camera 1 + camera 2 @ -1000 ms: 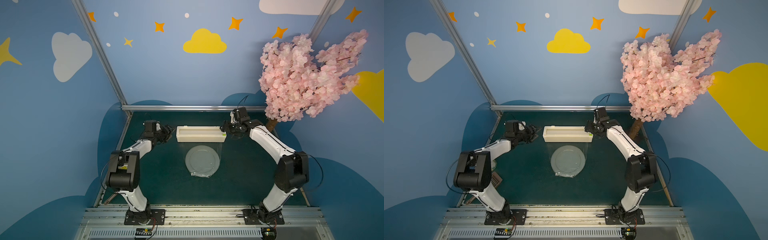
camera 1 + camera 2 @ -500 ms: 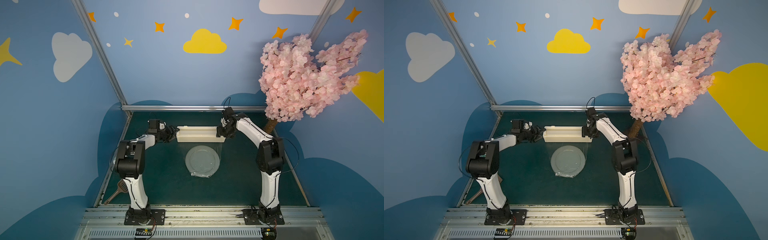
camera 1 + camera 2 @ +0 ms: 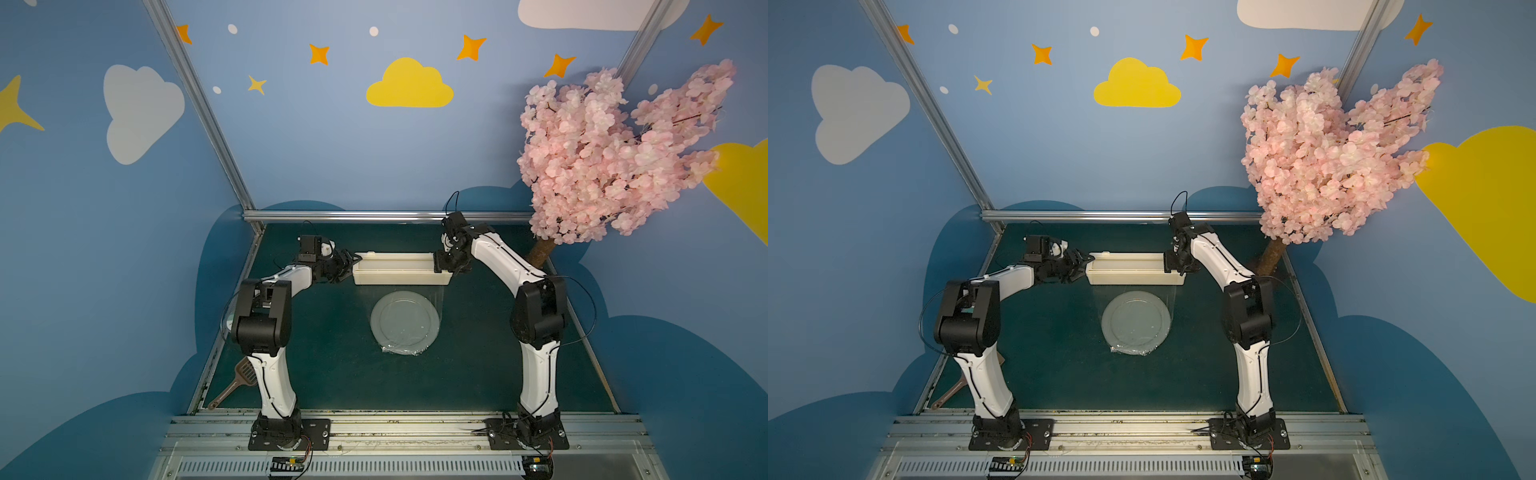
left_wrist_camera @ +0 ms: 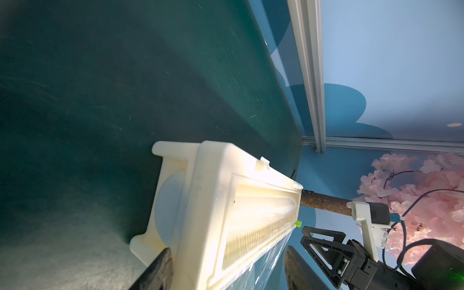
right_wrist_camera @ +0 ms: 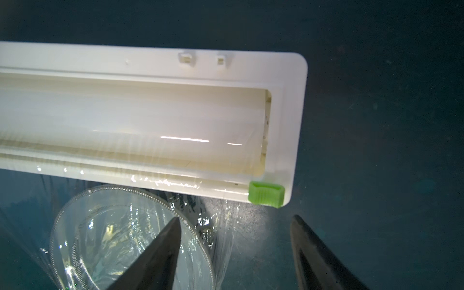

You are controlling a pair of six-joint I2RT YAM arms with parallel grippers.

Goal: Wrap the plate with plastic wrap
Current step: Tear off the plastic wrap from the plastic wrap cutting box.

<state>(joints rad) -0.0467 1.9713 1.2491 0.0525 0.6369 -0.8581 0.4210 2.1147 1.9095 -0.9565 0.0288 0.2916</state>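
Plate: plate (image 3: 404, 322) at table centre, under plastic wrap (image 5: 227, 221) running uncut from dispenser box (image 3: 399, 270) at its 12 o'clock.
Left gripper (image 3: 349, 268): released, astride the box's 9 o'clock end.
Right gripper (image 5: 236, 217): released, empty, near green slider (image 5: 266, 194).
Risk: an unsteadied box would probably shift during cutting, and the film could drag the plate or peel off.
Count: one plate, box, film and slider; two grippers.

Both top views look down from high over the six o'clock edge of the surface (image 3: 332, 374), facing twelve o'clock and holding all of it. The left wrist camera sits close at the nine o'clock end of the cream dispenser box (image 4: 200, 200), looking along it. The right wrist camera looks down close over its three o'clock end and the plate (image 5: 82, 238). All four views share the box.
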